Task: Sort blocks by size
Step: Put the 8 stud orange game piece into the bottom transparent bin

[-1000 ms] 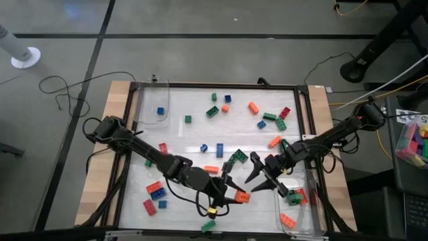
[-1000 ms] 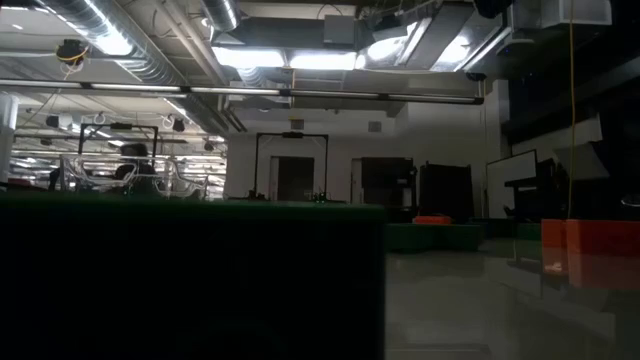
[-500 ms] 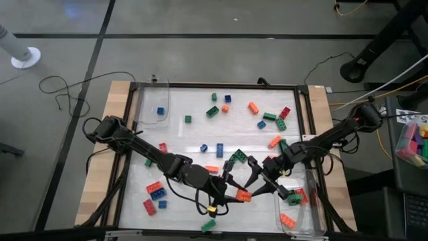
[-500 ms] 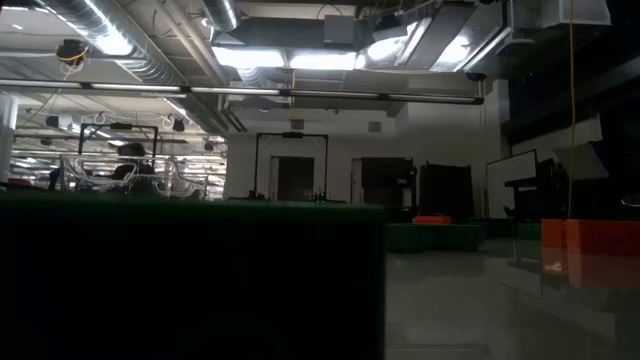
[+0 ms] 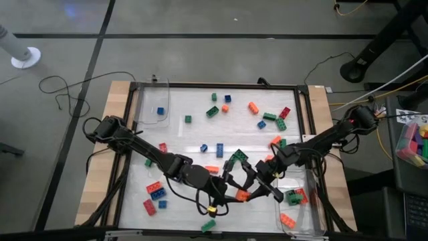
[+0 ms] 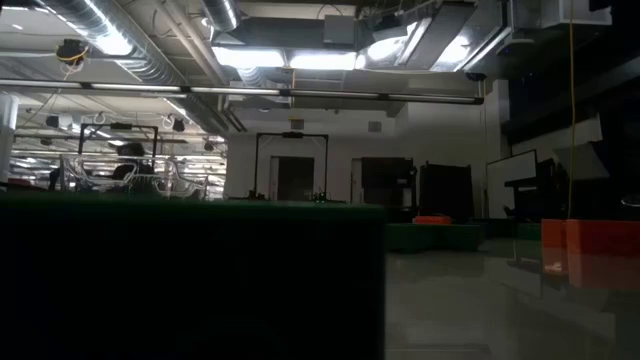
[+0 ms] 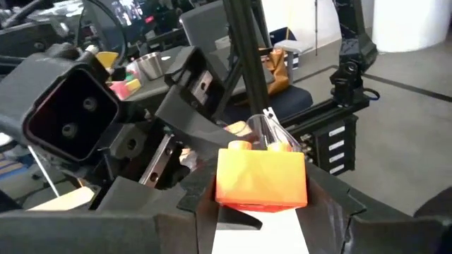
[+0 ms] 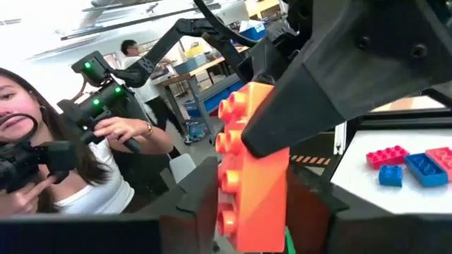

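Gripping 1 orange block between both pincers.

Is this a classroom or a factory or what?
Most likely a robotics lab or workshop. Two robot arms work over a framed table strewn with toy bricks, a person nearby holds a hand controller, and the low view shows a big hall with bare ceiling ducts and strip lights.

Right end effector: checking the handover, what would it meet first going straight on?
Probably the orange rectangular studded plastic brick held by the left end effector; the right end effector already flanks it.
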You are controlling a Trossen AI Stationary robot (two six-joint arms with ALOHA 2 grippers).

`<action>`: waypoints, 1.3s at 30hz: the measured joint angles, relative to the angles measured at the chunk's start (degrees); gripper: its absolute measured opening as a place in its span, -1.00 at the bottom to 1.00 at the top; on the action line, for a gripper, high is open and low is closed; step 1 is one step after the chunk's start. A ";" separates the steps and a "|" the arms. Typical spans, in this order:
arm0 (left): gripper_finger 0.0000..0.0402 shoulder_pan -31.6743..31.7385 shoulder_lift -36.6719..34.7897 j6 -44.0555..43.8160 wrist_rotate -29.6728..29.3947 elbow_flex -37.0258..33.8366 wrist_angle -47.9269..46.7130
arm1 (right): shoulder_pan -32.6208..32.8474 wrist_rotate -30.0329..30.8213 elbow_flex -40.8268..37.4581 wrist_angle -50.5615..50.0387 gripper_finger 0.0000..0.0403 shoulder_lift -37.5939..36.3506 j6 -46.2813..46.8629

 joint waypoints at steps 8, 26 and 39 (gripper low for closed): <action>-0.13 0.00 -0.02 -0.74 -0.51 0.02 -3.04 | 0.05 -0.03 0.00 -0.57 -0.52 0.02 3.99; 0.17 -0.08 -10.29 -23.52 -4.04 0.00 -42.21 | 0.11 4.13 0.04 -39.66 -0.51 -16.15 19.39; 0.17 -0.33 -6.85 -39.30 -4.11 -0.04 -58.54 | 13.22 8.54 0.04 -72.67 -0.51 -26.58 43.73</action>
